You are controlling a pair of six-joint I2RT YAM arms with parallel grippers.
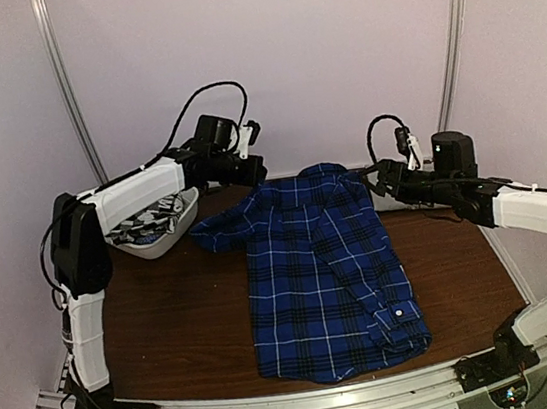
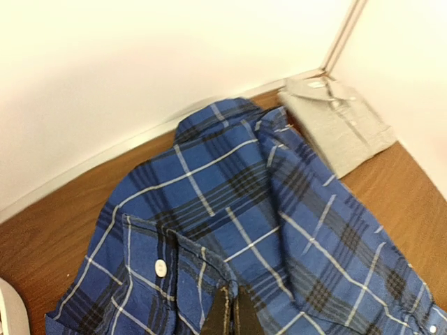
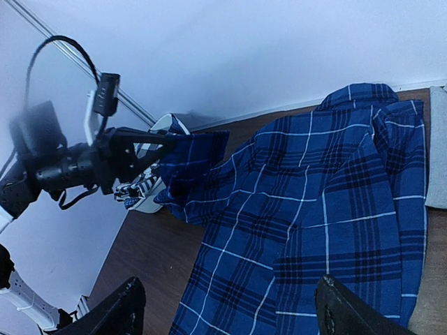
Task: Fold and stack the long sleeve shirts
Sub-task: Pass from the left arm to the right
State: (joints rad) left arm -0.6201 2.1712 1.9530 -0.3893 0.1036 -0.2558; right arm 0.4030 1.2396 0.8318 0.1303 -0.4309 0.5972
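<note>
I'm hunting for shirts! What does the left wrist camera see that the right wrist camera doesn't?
Only the left wrist: the collar and buttons of the grey shirt. Only the right wrist: the left gripper from outside, holding up a sleeve, and the check shirt in the basket. Both: the blue plaid shirt, plus an edge of the grey one.

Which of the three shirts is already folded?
The plain grey shirt, a neat rectangle at the back. The blue plaid shirt lies mostly spread out, and the black-and-white check shirt sits crumpled in the white basket.
</note>
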